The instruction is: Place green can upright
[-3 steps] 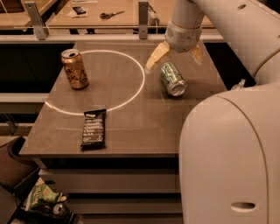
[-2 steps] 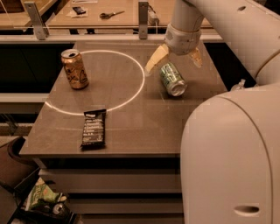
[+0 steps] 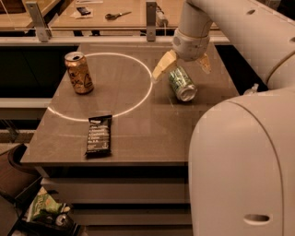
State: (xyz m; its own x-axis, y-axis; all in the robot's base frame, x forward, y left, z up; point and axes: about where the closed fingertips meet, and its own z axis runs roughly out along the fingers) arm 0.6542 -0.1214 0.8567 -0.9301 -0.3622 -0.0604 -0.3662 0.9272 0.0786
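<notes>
Green can (image 3: 182,84) lies on its side on the table (image 3: 138,133), its far end between your gripper's (image 3: 183,65) spread, unclenched fingers (image 3: 163,67).

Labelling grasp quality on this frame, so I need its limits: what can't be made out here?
1. Green can, far end: camera view, covered by the open gripper straddling it.
2. Black wrapper, print: camera view, too small to read.
3. Table, right front corner: camera view, behind the robot's white body.

Probably a lab: pincer (image 3: 182,73) over circle-marked table (image 3: 138,122), scissors (image 3: 114,15) on bench (image 3: 133,6) behind.
</notes>
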